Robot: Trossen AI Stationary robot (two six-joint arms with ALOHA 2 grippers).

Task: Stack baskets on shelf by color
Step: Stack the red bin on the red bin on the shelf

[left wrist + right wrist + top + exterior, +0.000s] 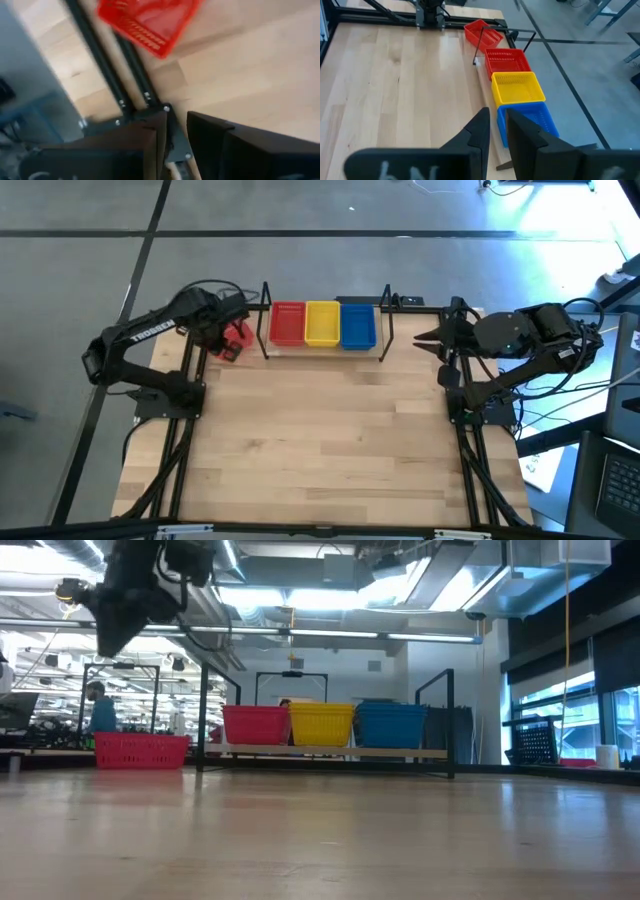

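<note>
On the shelf (325, 348) at the table's far edge, a red (287, 323), a yellow (322, 323) and a blue basket (357, 325) stand side by side on the plank (330, 752). A loose red basket (236, 338) rests on its bottom on the tabletop, left of the shelf (141, 750). My left gripper (227, 318) hangs above this basket, pointing down. Its fingers (177, 135) are a narrow gap apart and hold nothing. My right gripper (420, 338) waits raised at the shelf's right end, slightly open and with nothing in it (497, 120).
Black upright rods (265, 320) (385, 320) frame the shelf at both ends. The left arm's black base frame (125, 85) lies close to the loose basket. The bare wooden tabletop (320, 440) stretches toward the near edge.
</note>
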